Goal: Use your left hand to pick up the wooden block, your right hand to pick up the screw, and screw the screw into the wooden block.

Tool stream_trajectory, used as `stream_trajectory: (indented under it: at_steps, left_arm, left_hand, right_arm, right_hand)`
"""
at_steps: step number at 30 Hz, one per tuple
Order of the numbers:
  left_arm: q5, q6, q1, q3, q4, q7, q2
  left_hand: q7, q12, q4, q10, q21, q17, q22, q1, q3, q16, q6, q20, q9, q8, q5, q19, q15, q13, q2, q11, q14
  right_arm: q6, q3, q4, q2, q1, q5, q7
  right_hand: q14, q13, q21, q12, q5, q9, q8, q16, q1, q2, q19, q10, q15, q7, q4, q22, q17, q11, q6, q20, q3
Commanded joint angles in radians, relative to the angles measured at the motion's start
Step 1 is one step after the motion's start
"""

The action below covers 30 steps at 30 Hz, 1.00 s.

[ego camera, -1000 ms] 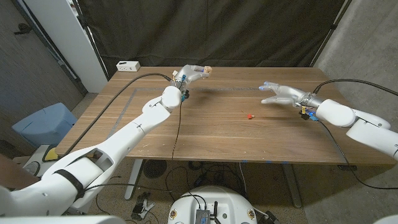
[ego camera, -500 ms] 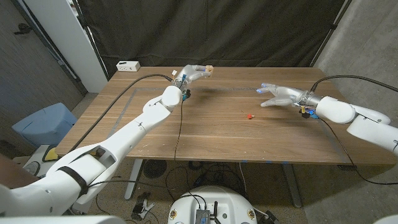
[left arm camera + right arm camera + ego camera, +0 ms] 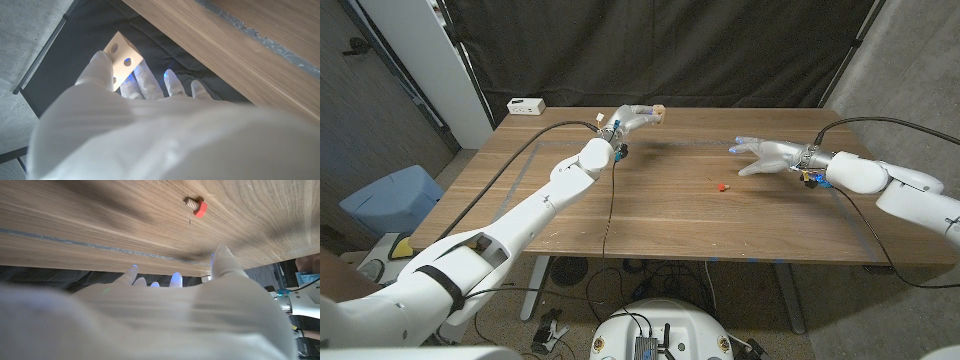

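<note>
The wooden block [image 3: 659, 111] is being held aloft by the left robot hand [image 3: 634, 119] over the table's [image 3: 650, 215] far edge, while the screw [image 3: 722, 185] is being left lying ungrasped near the spread, empty right robot hand [image 3: 763, 154].

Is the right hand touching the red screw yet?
Apart. The head view shows bare table between the right hand and the screw.

1. Block [image 3: 121, 59]: pale wood, dark holes.
2. Screw [image 3: 196, 206]: red head, tan thread.
3. Hands [image 3: 638, 120] [image 3: 765, 155]: white.
4. Table [image 3: 650, 215]: brown wood grain.
5. Curtain [image 3: 650, 50]: black.
6. Box [image 3: 526, 105], far left corner: white.
</note>
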Motion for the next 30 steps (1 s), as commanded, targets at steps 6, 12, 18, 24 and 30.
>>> stream_trajectory:
  at_steps: [6, 12, 18, 24, 30]
  left_arm:
    - [-0.028, -0.01, 0.008, 0.001, 0.006, -0.016, -0.004]
    - [-0.026, -0.004, 0.005, 0.006, 0.008, -0.012, -0.01]
    - [-0.028, -0.015, 0.003, 0.009, 0.019, -0.015, -0.016]
    - [-0.029, -0.019, 0.002, 0.011, 0.025, -0.015, -0.019]
    - [-0.027, -0.024, 0.001, 0.014, 0.03, -0.017, -0.02]
  left_hand:
    - [-0.001, 0.0, 0.005, -0.007, 0.0, 0.005, 0.003, -0.004, 0.002, 0.008, 0.006, -0.001, 0.004, 0.006, 0.007, -0.014, -0.057, 0.006, 0.009, -0.002, -0.004]
    - [-0.001, 0.001, 0.005, -0.006, 0.001, 0.004, 0.003, -0.005, 0.001, 0.009, 0.006, -0.002, 0.004, 0.006, 0.007, -0.016, -0.056, 0.006, 0.01, -0.002, -0.003]
    - [-0.001, 0.001, 0.005, -0.005, 0.001, 0.004, 0.003, -0.006, 0.001, 0.009, 0.007, -0.002, 0.004, 0.006, 0.007, -0.016, -0.054, 0.007, 0.012, -0.002, -0.003]
    - [-0.001, 0.001, 0.005, -0.006, 0.002, 0.004, 0.003, -0.006, 0.0, 0.009, 0.008, -0.002, 0.004, 0.006, 0.007, -0.017, -0.055, 0.007, 0.013, -0.002, -0.004]
    - [-0.001, 0.002, 0.005, -0.005, 0.002, 0.004, 0.003, -0.007, 0.0, 0.009, 0.009, -0.002, 0.004, 0.007, 0.007, -0.018, -0.054, 0.007, 0.015, -0.002, -0.004]
  right_arm:
    - [0.117, -0.041, 0.133, 0.054, 0.05, -0.016, 0.0]
    - [0.141, -0.056, 0.17, 0.07, 0.069, -0.015, 0.011]
    - [0.148, -0.068, 0.188, 0.078, 0.079, -0.013, 0.025]
    - [0.151, -0.08, 0.204, 0.089, 0.084, -0.009, 0.034]
    - [0.142, -0.089, 0.21, 0.092, 0.087, -0.01, 0.042]
  right_hand:
    - [-0.02, 0.003, 0.004, 0.002, 0.01, 0.007, 0.014, -0.003, 0.037, -0.01, 0.024, -0.025, 0.002, -0.002, 0.003, 0.002, 0.003, -0.005, 0.02, -0.007, 0.012]
    - [-0.029, 0.003, 0.002, 0.0, 0.011, 0.007, 0.015, -0.005, 0.046, -0.015, 0.024, -0.037, 0.004, -0.002, 0.004, 0.002, 0.004, 0.0, 0.024, -0.009, 0.013]
    - [-0.036, 0.003, -0.001, -0.001, 0.012, 0.008, 0.016, -0.006, 0.056, -0.021, 0.02, -0.049, 0.007, -0.003, 0.006, 0.002, 0.004, 0.004, 0.026, -0.01, 0.013]
    - [-0.044, 0.003, -0.004, -0.002, 0.012, 0.009, 0.016, -0.007, 0.061, -0.026, 0.013, -0.061, 0.012, -0.002, 0.008, 0.002, 0.005, 0.005, 0.028, -0.009, 0.013]
    - [-0.048, 0.003, -0.005, -0.002, 0.013, 0.009, 0.017, -0.007, 0.064, -0.029, 0.012, -0.065, 0.015, -0.002, 0.01, 0.003, 0.005, 0.004, 0.029, -0.01, 0.012]
